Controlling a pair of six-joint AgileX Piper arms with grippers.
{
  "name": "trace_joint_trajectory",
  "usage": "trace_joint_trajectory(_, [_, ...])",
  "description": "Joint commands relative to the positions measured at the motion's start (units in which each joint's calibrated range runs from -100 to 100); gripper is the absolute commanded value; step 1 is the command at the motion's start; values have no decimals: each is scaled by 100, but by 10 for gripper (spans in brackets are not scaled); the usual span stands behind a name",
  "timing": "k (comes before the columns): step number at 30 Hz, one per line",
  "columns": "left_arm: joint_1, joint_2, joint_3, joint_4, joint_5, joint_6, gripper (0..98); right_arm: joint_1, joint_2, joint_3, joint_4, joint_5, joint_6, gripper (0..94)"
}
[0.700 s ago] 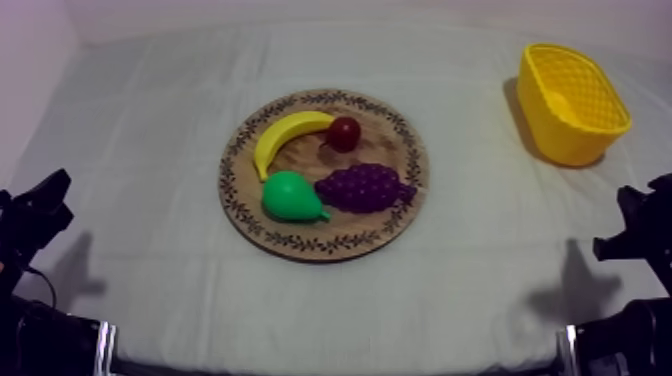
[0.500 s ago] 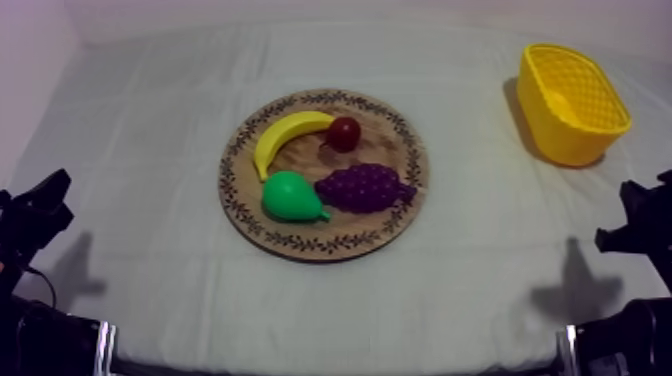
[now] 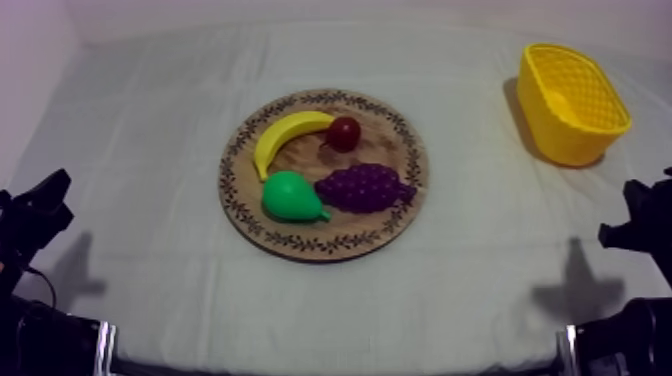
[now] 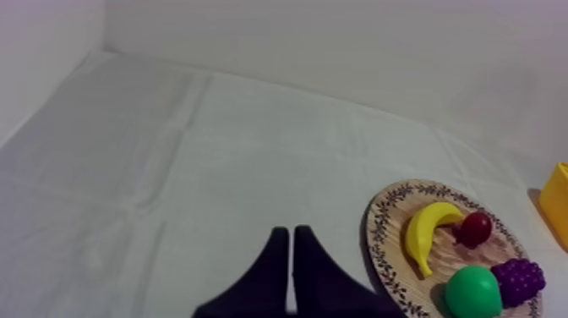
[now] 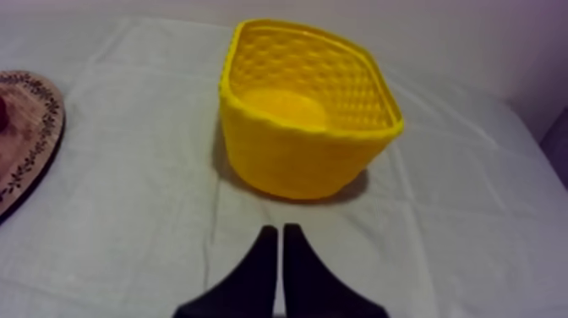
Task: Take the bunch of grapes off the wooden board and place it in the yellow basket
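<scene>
- Bunch of grapes (image 3: 365, 187) lies untouched at four o'clock on the wooden board (image 3: 300, 245)
- Yellow basket (image 3: 560, 140) sits empty at the bench's (image 3: 150, 150) two o'clock
- Left claw (image 4: 291, 233) and right claw (image 5: 281, 230) are pressed together on nothing; grasp, carry and drop all remain

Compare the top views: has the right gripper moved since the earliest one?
Yes. The right gripper has moved only very slightly, and is still on the near side of the yellow basket.
</scene>
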Motion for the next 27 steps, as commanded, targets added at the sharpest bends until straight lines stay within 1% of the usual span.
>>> trace_joint_trajectory(1, [0, 0, -3, -3, -5, -1, 1, 12, 145, -145, 28, 21, 98, 5])
trace_joint_trajectory(9, [0, 0, -3, -3, -5, -1, 1, -234, 1170, -1385, 311, 197, 198, 5])
trace_joint_trajectory(13, [0, 0, -3, -3, -5, -1, 1, -441, 1851, -2106, 353, 216, 452, 6])
trace_joint_trajectory(17, [0, 0, -3, -3, -5, -1, 1, -654, 2594, -2934, 383, 387, 690, 6])
trace_joint_trajectory(22, [0, 0, -3, -3, -5, -1, 1, -907, 3527, -4098, 375, 839, 949, 6])
trace_joint_trajectory(27, [0, 0, -3, -3, -5, 1, 1, -1162, 4401, -5300, 273, 1476, 1179, 6])
